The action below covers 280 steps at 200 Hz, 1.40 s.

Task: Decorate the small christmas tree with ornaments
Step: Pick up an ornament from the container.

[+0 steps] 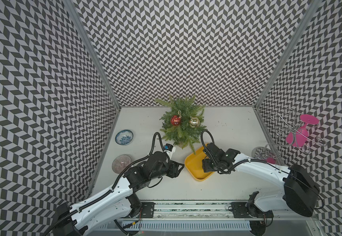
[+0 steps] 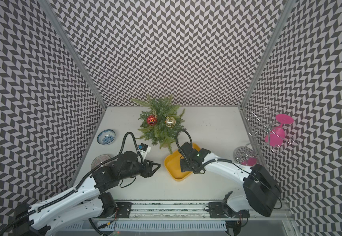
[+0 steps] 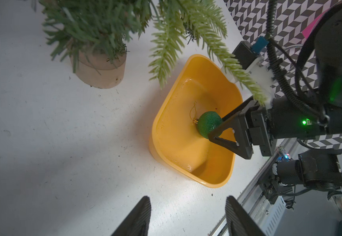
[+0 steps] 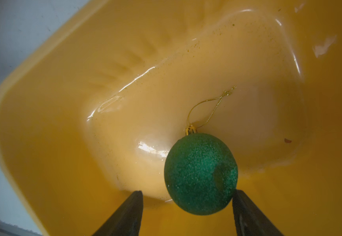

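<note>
**Top views against wrist views.** In both top views the small christmas tree (image 1: pixel 181 132) is standing in the upper centre of the frame, near the back wall. The red ornament (image 1: pixel 175 120) and the gold ornament (image 1: pixel 194 122) are hanging side by side in its branches. The yellow tray (image 1: pixel 190 165) is lying just below the tree, and the right arm's wrist is hiding its contents.

The wrist views are supplying those contents. The green ornament (image 4: pixel 200 173) is lying inside the tray, at the lower centre of the right wrist frame, with its gold string loop trailing toward the upper right. The right gripper (image 4: pixel 187 193) is reaching into the tray with its jaws spread wider than the ball. The finger at lower right appears to be touching the ball and the finger at lower left is standing clear of it, so nothing is being pinched.

The left wrist view is showing the tree's pale base (image 3: pixel 99 69) at upper left, apart from the tray. At the bottom of that frame the left gripper (image 3: pixel 188 199) is hovering over the table (image 3: pixel 63 132), jaws spread and holding nothing.
</note>
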Available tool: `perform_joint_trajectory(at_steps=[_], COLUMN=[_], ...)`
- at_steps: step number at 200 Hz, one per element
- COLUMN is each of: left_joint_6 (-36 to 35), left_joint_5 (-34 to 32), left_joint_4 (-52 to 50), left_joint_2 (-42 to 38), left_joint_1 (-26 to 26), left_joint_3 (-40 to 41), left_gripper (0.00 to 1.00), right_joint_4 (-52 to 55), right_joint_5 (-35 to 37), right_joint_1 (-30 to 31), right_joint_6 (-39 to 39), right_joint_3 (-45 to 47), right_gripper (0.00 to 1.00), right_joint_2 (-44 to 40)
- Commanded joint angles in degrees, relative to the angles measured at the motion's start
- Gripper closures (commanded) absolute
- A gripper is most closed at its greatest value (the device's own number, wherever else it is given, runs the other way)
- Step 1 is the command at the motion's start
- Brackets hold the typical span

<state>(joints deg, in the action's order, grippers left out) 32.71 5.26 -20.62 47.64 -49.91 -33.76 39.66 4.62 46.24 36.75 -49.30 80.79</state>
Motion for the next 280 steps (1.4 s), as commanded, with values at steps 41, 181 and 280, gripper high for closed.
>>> perform_joint_trajectory(at_steps=[41, 181, 280], left_joint_6=[-1.78, -1.42, -1.40], left_joint_5=[0.50, -0.16, -0.25], left_joint_4=[1.20, 0.66, 0.39], left_joint_2=[-0.68, -1.71, -1.64], left_joint_1=[0.08, 0.16, 0.25], left_joint_3=[0.69, 0.62, 0.42], left_gripper=[0.40, 0.41, 0.42], right_joint_4=[-2.82, -4.29, -5.21], right_joint_5=[4.69, 3.19, 1.45], right_joint_1=[0.27, 0.28, 0.34], right_joint_6=[0.81, -1.12, -1.78], right_joint_3=[-2.38, -2.22, -1.15], right_gripper=[0.29, 0.30, 0.33], right_joint_2=[5.13, 8.26, 8.68])
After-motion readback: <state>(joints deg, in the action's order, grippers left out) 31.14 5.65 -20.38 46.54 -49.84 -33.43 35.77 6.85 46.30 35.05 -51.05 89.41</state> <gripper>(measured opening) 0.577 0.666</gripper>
